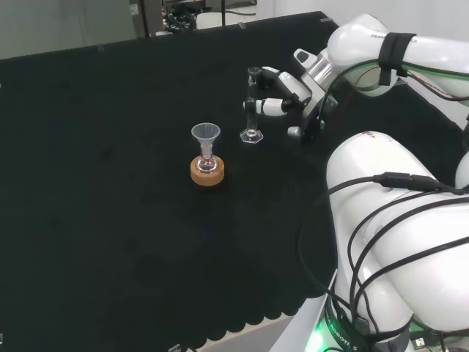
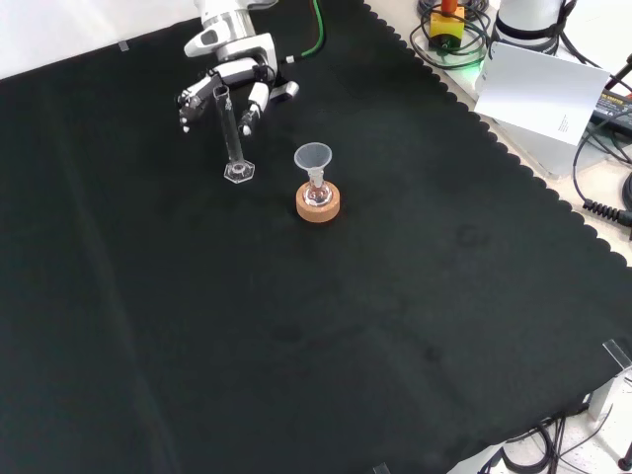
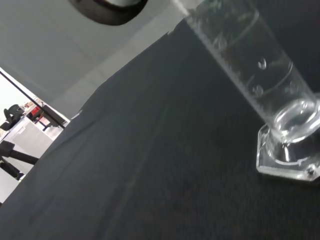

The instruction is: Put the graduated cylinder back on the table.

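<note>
Standing upright on the desk [image 2: 415,326], the graduated cylinder [image 2: 232,133] has its hexagonal foot flat on the black cloth, toward the far edge in the front view, w/ the hand [image 2: 232,87] open round its upper part. The fingers [image 1: 272,107] are spread on both sides of the tube near its top; they no longer hold the glass but stand clear of it. The wrist view shows the foot [image 3: 286,155] seated on the cloth w/ no gap visible under it, so the placing looks about done, judged from that alone.

Holding high on the tube made sense: it kept the fingers clear of the desk as the foot landed, and the tall narrow glass stays vertical.

Just beside the cylinder, nearer the desk's middle, a small flask w/ a clear funnel [image 2: 313,158] in its neck sits in a cork ring [image 2: 319,204]. They're apart, not touching, leaving the cylinder room.

Next step, prob.: back the hand off w/o brushing the tube, since a narrow foot tips easily and the funnel stands close.
</note>
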Tool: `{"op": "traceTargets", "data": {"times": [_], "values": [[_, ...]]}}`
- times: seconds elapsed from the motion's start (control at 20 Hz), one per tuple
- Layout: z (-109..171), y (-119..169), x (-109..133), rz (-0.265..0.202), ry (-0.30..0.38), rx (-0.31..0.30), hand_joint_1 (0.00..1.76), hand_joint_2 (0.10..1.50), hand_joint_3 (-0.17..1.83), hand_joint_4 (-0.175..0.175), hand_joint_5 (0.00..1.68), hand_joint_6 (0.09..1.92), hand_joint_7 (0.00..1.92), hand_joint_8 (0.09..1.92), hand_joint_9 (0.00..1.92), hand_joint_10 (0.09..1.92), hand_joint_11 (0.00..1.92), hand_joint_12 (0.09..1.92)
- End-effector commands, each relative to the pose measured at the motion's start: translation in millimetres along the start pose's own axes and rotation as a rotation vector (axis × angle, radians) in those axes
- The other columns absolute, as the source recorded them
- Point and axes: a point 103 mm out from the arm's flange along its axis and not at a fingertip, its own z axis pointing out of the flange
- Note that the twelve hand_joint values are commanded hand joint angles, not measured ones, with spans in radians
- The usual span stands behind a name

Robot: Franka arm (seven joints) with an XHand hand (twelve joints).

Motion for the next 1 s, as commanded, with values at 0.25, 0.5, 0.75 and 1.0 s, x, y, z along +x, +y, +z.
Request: {"op": "traceTargets", "data": {"times": [0.25, 0.5, 0.75, 1.0], "values": [[-63, -32, 53, -0.012, -0.096, -0.040, 0.76, 0.86, -0.17, -0.096, 0.23, 0.11, 0.06, 0.71, 0.56, 0.09, 0.07, 1.43], [-105, -57, 100, -0.033, -0.184, -0.054, 0.75, 0.86, -0.17, -0.095, 0.24, 0.09, 0.06, 0.71, 0.56, 0.09, 0.07, 1.43], [-129, -80, 141, -0.048, -0.269, -0.058, 0.75, 0.86, -0.17, -0.093, 0.24, 0.09, 0.07, 0.72, 0.56, 0.09, 0.06, 1.44], [-146, -98, 183, -0.049, -0.368, -0.025, 0.75, 0.87, -0.17, -0.091, 0.25, 0.09, 0.07, 0.72, 0.57, 0.09, 0.07, 1.44]]}}
